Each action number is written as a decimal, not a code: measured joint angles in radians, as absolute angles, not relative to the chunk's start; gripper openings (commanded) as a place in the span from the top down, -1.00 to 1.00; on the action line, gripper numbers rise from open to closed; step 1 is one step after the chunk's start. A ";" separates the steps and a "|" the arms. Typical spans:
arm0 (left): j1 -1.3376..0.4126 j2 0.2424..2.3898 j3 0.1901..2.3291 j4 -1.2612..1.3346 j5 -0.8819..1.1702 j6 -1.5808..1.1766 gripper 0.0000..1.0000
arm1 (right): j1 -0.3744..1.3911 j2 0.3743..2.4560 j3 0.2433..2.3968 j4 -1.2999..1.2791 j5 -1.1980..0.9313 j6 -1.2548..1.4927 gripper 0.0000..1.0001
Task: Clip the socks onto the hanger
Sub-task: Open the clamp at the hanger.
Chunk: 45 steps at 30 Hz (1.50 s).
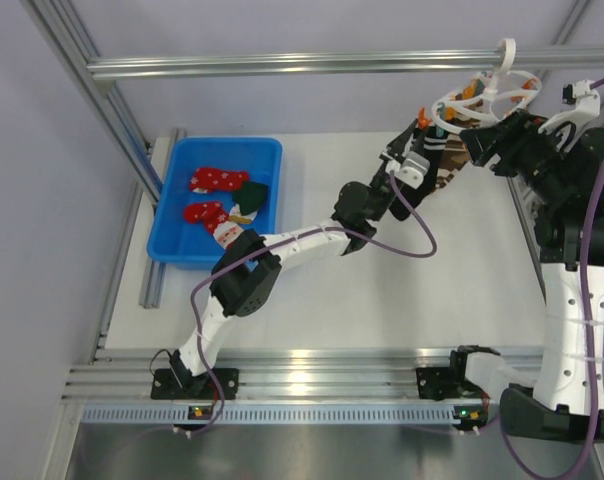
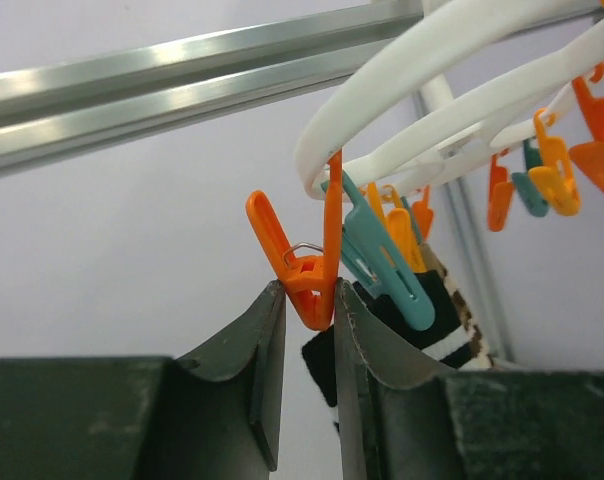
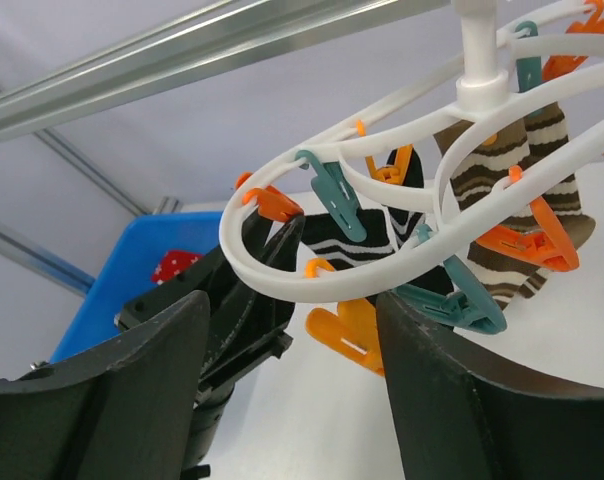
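Note:
The hanger (image 1: 487,100), a white ring with orange and teal pegs, hangs from the top rail at the back right. My left gripper (image 1: 425,132) reaches up under it and is shut on the lower end of an orange peg (image 2: 312,290). In the right wrist view, my right gripper (image 3: 292,300) stands open astride the hanger's rim (image 3: 312,285), with an orange peg (image 3: 352,335) between its fingers. Red socks with white specks (image 1: 219,180) and a dark green one (image 1: 252,192) lie in the blue bin (image 1: 177,200).
Brown-and-cream striped socks (image 3: 502,170) and a black sock with white stripes (image 3: 367,235) hang clipped on the hanger. An aluminium rail (image 1: 282,65) crosses the back, and frame posts stand at the left and right. The left arm spans the table's middle.

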<state>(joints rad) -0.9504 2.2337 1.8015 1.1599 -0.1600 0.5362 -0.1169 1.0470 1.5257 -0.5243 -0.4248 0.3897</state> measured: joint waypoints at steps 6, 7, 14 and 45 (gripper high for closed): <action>-0.981 2.234 1.795 1.182 -0.229 0.748 1.00 | -0.112 0.994 1.504 -0.506 -0.417 0.439 -0.15; -0.986 2.234 1.790 1.189 -0.237 0.784 1.00 | -0.111 0.978 1.494 -0.504 -0.418 0.444 -0.15; -1.028 2.234 1.776 1.237 -0.280 1.003 1.00 | -0.102 0.918 1.407 -0.498 -0.447 0.495 -0.22; -1.058 2.381 1.757 1.333 -0.092 1.480 1.00 | 0.083 1.033 1.355 -0.343 -0.192 0.671 -0.33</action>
<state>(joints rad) -1.0584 2.3806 1.7565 1.3327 -0.0921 1.4803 0.0826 1.0332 1.3552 -0.3431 -0.1921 0.6708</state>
